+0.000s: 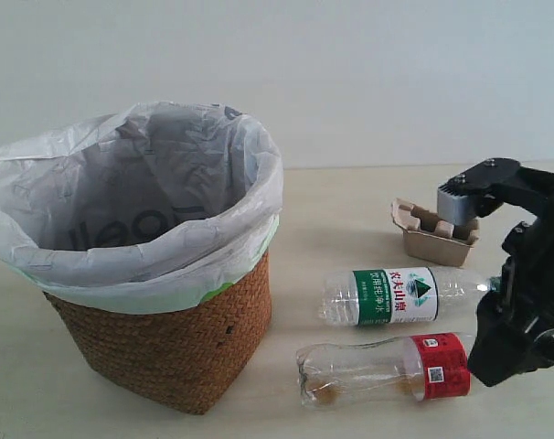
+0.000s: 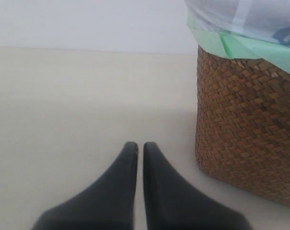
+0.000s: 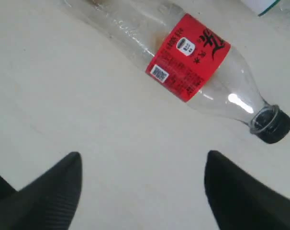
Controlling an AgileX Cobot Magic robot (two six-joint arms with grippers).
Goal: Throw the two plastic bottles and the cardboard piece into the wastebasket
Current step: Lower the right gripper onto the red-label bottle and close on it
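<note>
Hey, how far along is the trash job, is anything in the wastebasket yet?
Nothing looks done: the green-label bottle, the red-label bottle and the cardboard piece all lie on the table beside the wastebasket. In hand: nothing; the right gripper is open near the red-label bottle without touching it, and the left gripper is shut and empty next to the wastebasket. Left: all three throws.
</note>
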